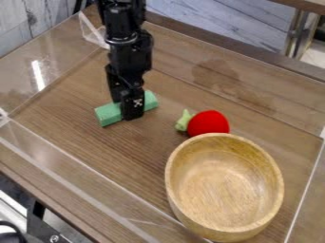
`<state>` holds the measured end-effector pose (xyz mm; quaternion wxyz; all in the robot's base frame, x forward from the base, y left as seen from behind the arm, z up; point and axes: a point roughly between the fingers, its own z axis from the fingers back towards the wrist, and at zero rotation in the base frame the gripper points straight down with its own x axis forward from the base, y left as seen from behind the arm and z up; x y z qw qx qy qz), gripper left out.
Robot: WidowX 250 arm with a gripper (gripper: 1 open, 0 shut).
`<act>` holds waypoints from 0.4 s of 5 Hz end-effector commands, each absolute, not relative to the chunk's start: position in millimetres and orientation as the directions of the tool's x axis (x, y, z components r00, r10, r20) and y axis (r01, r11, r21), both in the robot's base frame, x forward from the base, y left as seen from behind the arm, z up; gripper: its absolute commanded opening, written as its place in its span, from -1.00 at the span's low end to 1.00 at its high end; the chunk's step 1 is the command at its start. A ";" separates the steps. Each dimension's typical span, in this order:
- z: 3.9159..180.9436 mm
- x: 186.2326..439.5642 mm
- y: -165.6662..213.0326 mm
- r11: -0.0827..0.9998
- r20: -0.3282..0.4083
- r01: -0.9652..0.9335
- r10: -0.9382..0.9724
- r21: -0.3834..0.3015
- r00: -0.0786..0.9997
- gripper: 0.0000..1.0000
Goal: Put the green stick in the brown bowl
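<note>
The green stick (109,114) lies flat on the wooden table, left of centre, angled up to the right. My black gripper (128,107) points straight down over the stick's middle. Its jaws are open, with the fingertips (132,110) low on either side of the stick, which rests on the table and is not lifted. The fingers hide the stick's middle. The brown bowl (187,158) stands empty at the front right, well apart from the gripper.
A red round toy with green leaves (208,121) lies between the stick and the bowl. Clear plastic walls (51,142) border the table at the left and front. A table leg (296,38) shows at the back right.
</note>
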<state>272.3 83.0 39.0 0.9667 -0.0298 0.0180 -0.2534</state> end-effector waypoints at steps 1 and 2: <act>48.0 288.3 84.5 0.892 0.021 0.451 -0.450 -0.027 0.893 1.00; 42.2 291.1 85.0 0.904 0.020 0.427 -0.427 -0.025 0.904 1.00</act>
